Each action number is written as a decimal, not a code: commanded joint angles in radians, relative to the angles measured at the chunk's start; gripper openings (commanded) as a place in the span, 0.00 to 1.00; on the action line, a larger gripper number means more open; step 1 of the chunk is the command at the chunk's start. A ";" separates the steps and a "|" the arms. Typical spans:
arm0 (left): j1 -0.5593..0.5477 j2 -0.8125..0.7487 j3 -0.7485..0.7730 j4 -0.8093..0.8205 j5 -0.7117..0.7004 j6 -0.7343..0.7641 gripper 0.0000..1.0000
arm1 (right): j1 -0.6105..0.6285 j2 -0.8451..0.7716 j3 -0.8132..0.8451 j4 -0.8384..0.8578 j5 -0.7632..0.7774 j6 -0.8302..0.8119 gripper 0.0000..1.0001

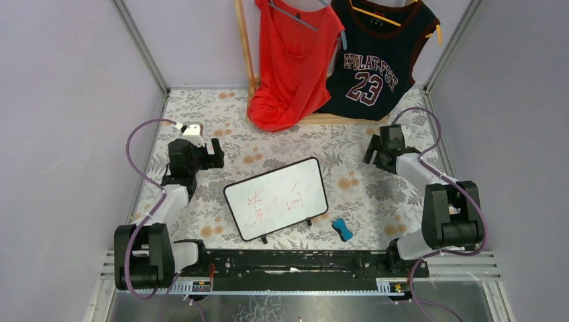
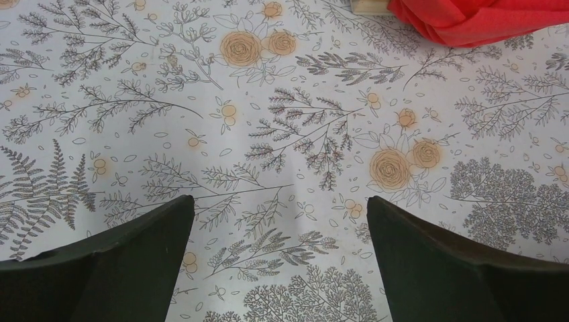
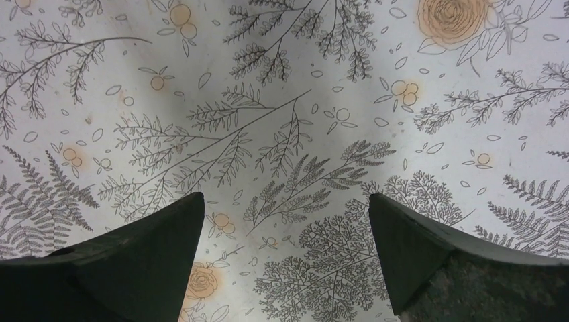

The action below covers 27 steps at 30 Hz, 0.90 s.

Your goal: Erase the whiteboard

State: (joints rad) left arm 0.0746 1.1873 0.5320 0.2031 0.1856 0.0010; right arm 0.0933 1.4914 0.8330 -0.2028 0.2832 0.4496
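Note:
The whiteboard [image 1: 276, 197] lies flat and slightly turned in the middle of the table, with red scribbles on its white face and small black feet along its near edge. A small blue eraser block [image 1: 342, 229] rests just off its near right corner. My left gripper [image 1: 209, 153] hovers to the far left of the board, open, with only the flowered cloth between its fingers [image 2: 280, 208]. On the far right, my right gripper [image 1: 374, 149] is open too and holds nothing [image 3: 286, 204]. Neither wrist view shows the board or the eraser.
A red top [image 1: 292, 60] and a dark jersey [image 1: 377, 57] hang on a wooden rack [image 1: 245, 47] at the back; the red cloth [image 2: 483, 20] reaches the table. Grey walls close in both sides. A black rail [image 1: 295, 263] runs along the near edge.

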 commanded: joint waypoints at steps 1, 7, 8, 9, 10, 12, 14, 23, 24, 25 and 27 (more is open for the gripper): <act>0.005 -0.040 0.014 -0.004 0.020 0.021 1.00 | 0.006 -0.049 0.028 -0.037 -0.044 0.028 0.99; 0.004 -0.080 0.051 -0.083 0.039 0.048 1.00 | 0.010 -0.170 -0.034 -0.054 -0.319 -0.017 0.98; 0.005 -0.083 0.057 -0.096 0.045 0.050 1.00 | 0.016 -0.189 -0.030 -0.087 -0.337 -0.024 0.97; 0.005 -0.088 0.061 -0.107 0.049 0.053 1.00 | 0.021 -0.203 -0.022 -0.124 -0.340 -0.030 0.96; 0.005 -0.089 0.066 -0.116 0.054 0.057 1.00 | 0.027 -0.216 -0.011 -0.165 -0.340 -0.032 0.95; 0.005 -0.094 0.077 -0.145 0.060 0.067 1.00 | 0.049 -0.243 0.008 -0.234 -0.345 -0.025 0.91; 0.005 -0.097 0.089 -0.178 0.067 0.084 1.00 | 0.125 -0.263 0.035 -0.299 -0.330 -0.007 0.89; 0.005 -0.125 0.176 -0.279 0.027 0.110 1.00 | 0.583 -0.195 0.079 -0.520 -0.213 0.060 0.81; 0.004 -0.132 0.179 -0.289 0.029 0.113 1.00 | 0.607 -0.195 0.086 -0.556 -0.202 0.064 0.81; 0.006 -0.139 0.178 -0.293 0.027 0.116 1.00 | 0.623 -0.202 0.092 -0.582 -0.185 0.071 0.81; 0.005 -0.156 0.170 -0.297 0.026 0.121 1.00 | 0.630 -0.247 0.098 -0.622 -0.156 0.092 0.81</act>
State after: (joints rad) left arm 0.0746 1.0698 0.6792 -0.0563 0.2199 0.0898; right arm 0.6933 1.2964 0.8818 -0.6701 0.0502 0.4988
